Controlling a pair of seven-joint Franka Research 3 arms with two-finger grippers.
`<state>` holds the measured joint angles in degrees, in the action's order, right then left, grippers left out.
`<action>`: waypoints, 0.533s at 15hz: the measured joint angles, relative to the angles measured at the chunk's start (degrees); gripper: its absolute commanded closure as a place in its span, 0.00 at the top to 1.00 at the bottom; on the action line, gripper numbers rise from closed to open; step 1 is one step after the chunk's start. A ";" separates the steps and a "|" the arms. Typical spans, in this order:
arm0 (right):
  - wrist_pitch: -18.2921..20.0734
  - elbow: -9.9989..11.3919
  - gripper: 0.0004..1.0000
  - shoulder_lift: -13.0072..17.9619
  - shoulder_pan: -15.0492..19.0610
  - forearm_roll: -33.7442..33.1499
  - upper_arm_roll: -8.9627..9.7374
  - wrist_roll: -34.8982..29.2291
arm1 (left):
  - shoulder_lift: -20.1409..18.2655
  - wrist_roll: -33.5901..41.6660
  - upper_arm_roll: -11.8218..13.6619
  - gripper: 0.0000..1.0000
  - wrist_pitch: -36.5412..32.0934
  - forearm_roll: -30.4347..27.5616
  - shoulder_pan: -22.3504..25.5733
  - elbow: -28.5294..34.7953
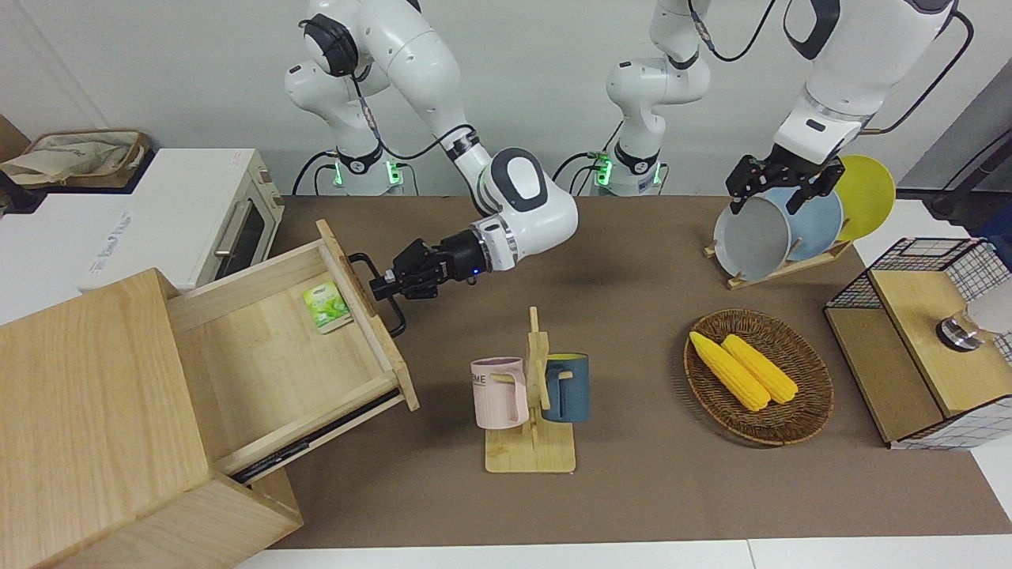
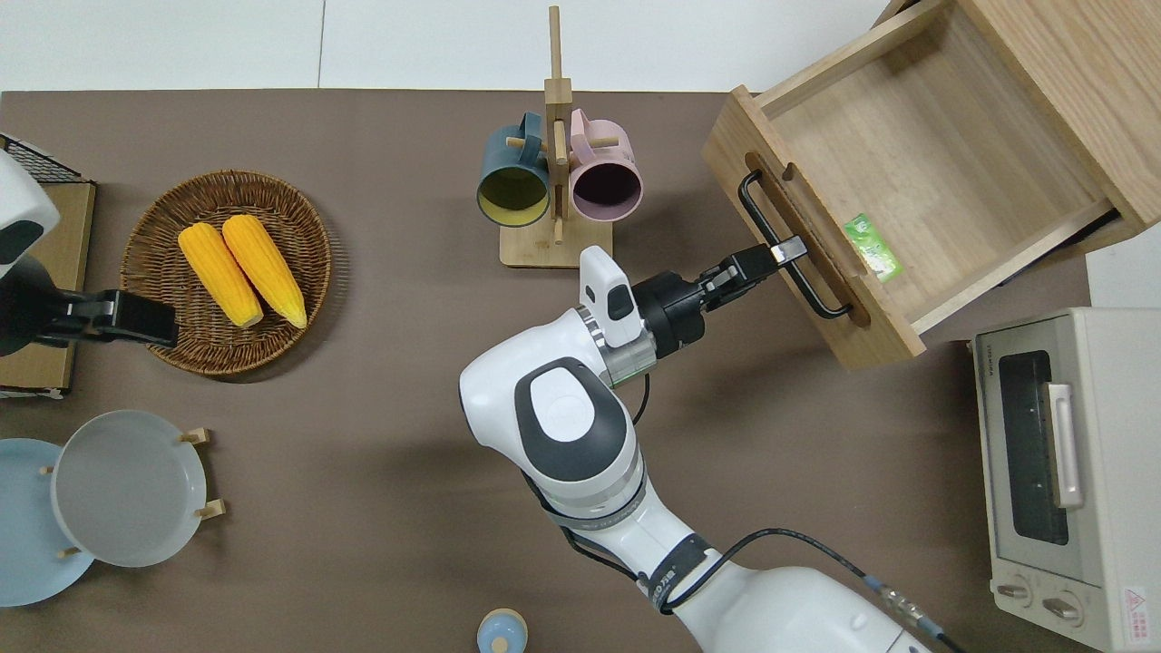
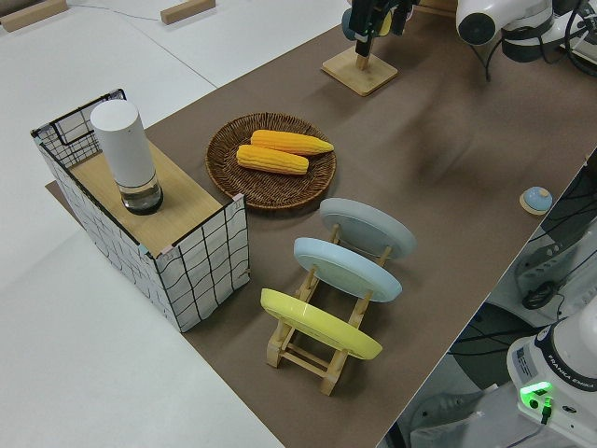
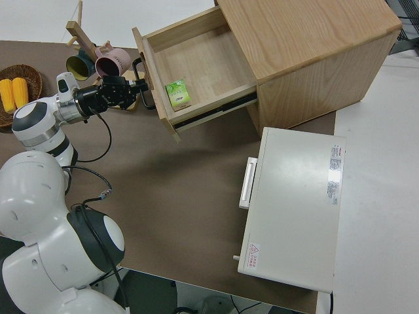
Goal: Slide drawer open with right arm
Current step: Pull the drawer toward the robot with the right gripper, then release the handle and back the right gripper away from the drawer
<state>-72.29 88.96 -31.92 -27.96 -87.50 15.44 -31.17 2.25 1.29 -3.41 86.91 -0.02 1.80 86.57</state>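
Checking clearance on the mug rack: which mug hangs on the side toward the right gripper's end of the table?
The pink mug. It hangs toward the right gripper and the drawer; the dark blue mug hangs toward the corn basket.

Drawer (image 2: 916, 172) pulled well out at upper right of overhead view, right gripper (image 2: 782, 251) at its loop handle (image 2: 785, 249), mug rack (image 2: 555, 163) close by at upper centre, bare brown table (image 2: 363, 508) through the lower middle, toaster oven (image 2: 1061, 472) blocking lower right.

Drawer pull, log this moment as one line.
light-wood drawer: pulled well out | right hand: at black loop handle | green packet inside | left arm: parked
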 measured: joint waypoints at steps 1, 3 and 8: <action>0.29 -0.04 0.00 0.00 -0.55 0.30 0.01 -0.02 | 0.00 0.00 0.00 0.99 0.00 0.00 0.00 0.00; 0.50 -0.08 0.00 0.00 -1.15 0.59 0.00 -0.02 | 0.00 0.00 0.00 0.99 0.00 0.00 0.00 0.00; 0.53 -0.10 0.14 0.00 -1.23 0.64 0.00 -0.02 | 0.00 0.00 0.00 0.99 0.00 0.00 0.00 0.00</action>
<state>-71.76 88.85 -31.92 -29.18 -86.87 15.44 -31.20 2.25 1.29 -3.41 86.91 -0.02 1.80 86.57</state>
